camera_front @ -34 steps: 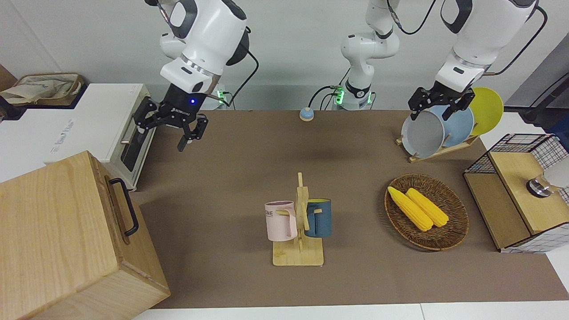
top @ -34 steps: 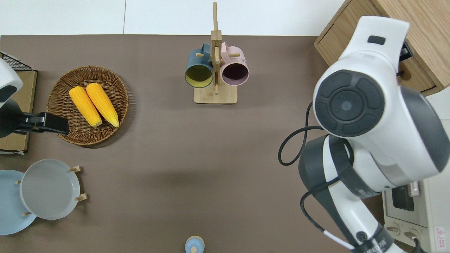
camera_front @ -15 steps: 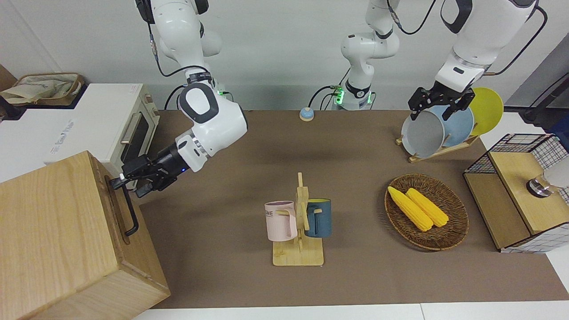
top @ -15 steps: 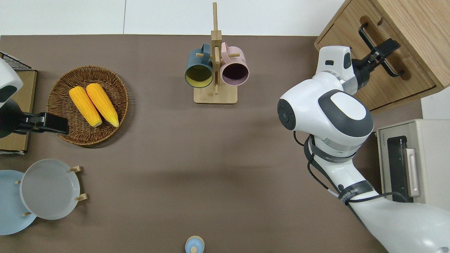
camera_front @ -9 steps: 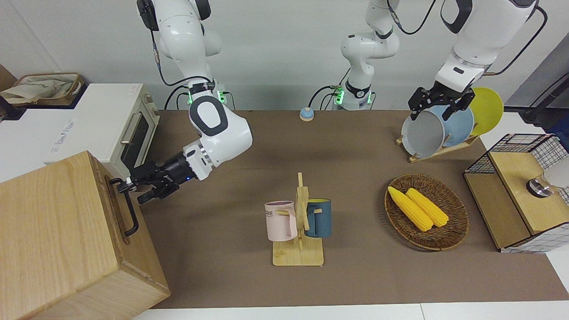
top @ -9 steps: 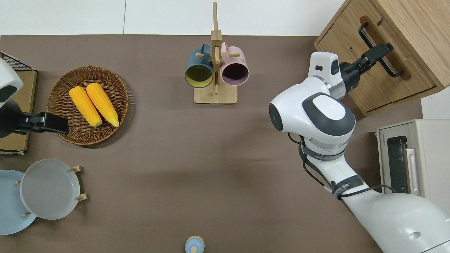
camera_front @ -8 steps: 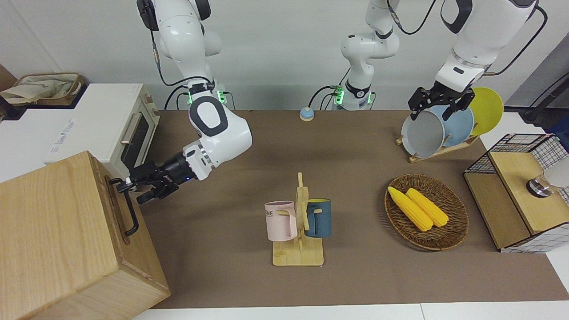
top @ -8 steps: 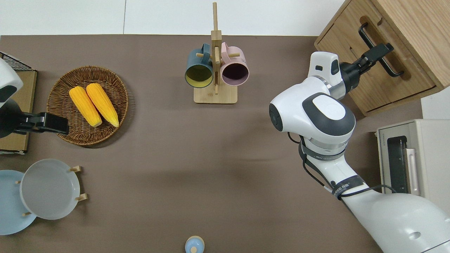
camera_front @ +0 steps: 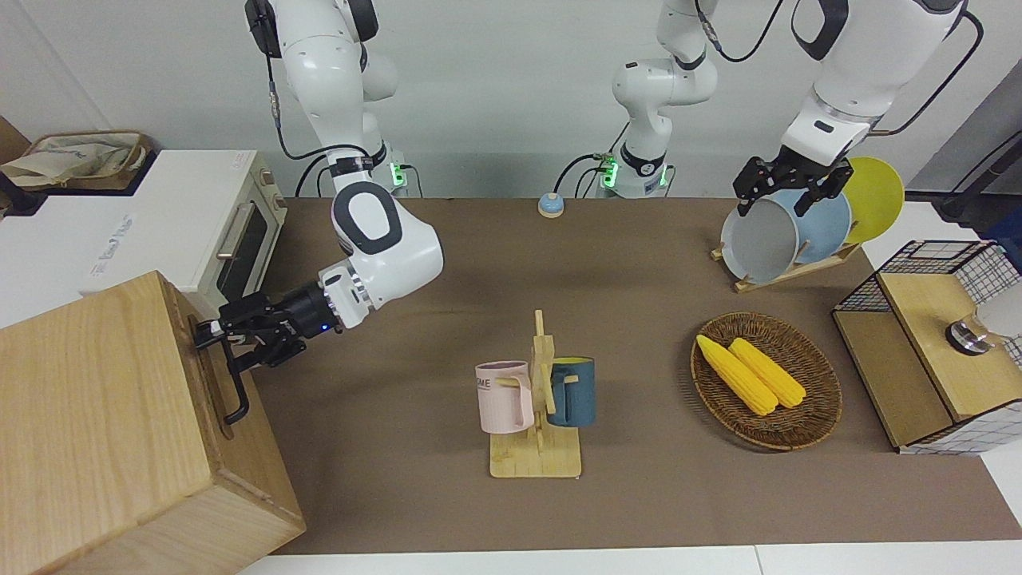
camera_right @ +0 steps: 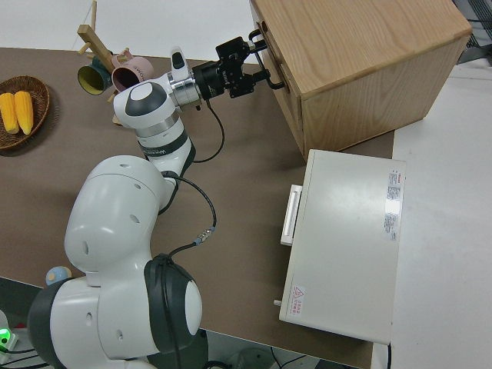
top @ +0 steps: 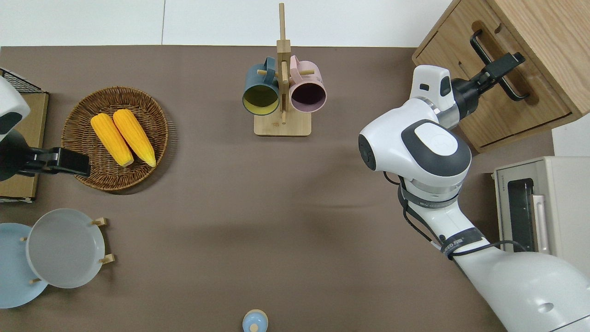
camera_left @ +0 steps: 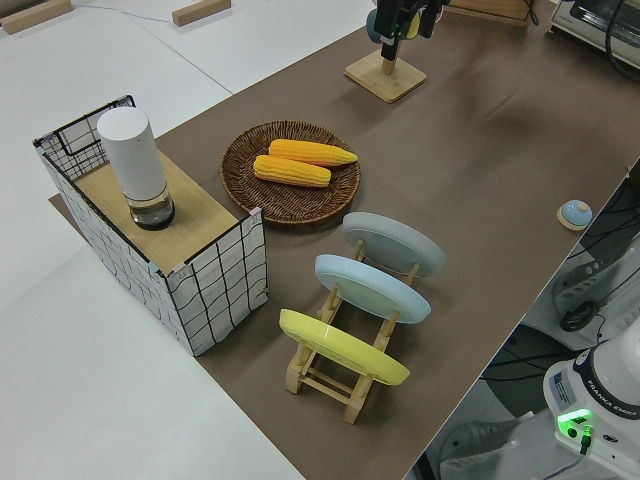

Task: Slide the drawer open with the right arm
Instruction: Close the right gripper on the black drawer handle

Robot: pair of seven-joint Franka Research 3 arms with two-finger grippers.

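The drawer (camera_front: 214, 395) is the top front panel of the light-wood box (camera_front: 96, 399) at the right arm's end of the table, and it sits flush with the box front. Its black bar handle (top: 517, 88) runs along the panel. My right gripper (camera_front: 231, 342) points sideways at the handle's end nearer the robots. It is open, with one finger on each side of the bar (camera_right: 274, 74). The overhead view shows the right gripper (top: 501, 68) lying across the bar. My left arm is parked with its gripper (camera_front: 786, 192) open.
A white toaster oven (camera_front: 160, 224) stands beside the box, nearer the robots. Mid-table is a wooden rack with two mugs (camera_front: 539, 399). A wicker basket (camera_front: 806, 431) with corn, a plate rack (camera_front: 786, 231) and a wire-and-wood shelf unit (camera_front: 934, 343) are toward the left arm's end.
The right arm came down from above the table to the box front. In the last half second its open gripper pushed in around the handle. The drawer has not moved.
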